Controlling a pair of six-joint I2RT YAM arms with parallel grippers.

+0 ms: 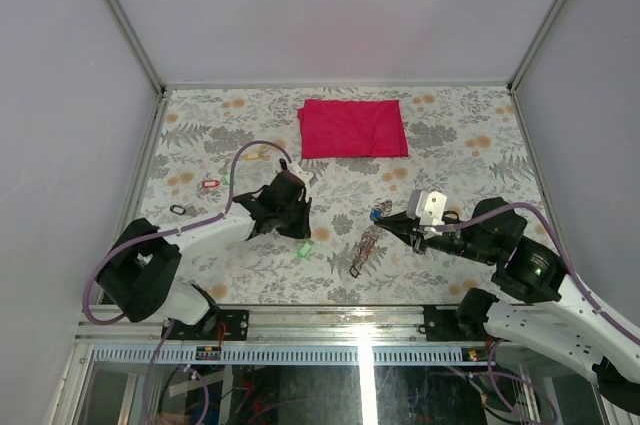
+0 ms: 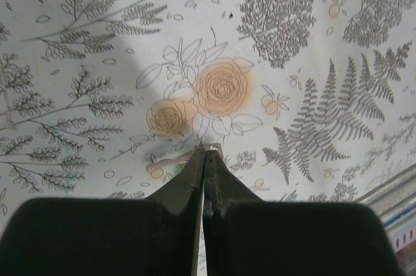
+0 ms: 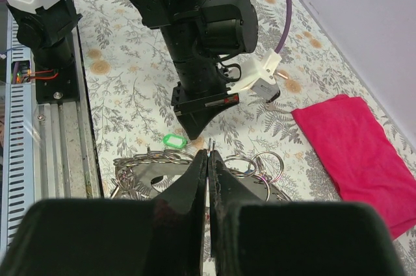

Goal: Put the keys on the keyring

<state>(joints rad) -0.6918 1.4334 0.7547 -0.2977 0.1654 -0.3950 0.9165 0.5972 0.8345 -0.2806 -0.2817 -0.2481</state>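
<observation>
My right gripper (image 3: 208, 153) (image 1: 384, 224) is shut on the rim of the keyring (image 3: 146, 162) (image 1: 364, 250), a large grey ring that carries several small split rings (image 3: 268, 161); a sliver of its metal pokes out above the fingertips. A blue-tagged key (image 1: 378, 212) lies by that gripper. My left gripper (image 2: 207, 153) (image 1: 293, 231) is down at the table, shut on a small bit of metal belonging to the green-tagged key (image 3: 174, 140) (image 1: 305, 250). The key's pale blade (image 2: 166, 162) shows beside the left finger. Yellow (image 1: 252, 155), red (image 1: 209, 183) and black (image 1: 178, 210) keys lie loose at the left.
A folded red cloth (image 1: 353, 128) (image 3: 354, 143) lies at the back middle of the flowered table. White walls close in three sides. The arms' bases and a metal rail (image 1: 350, 323) run along the near edge.
</observation>
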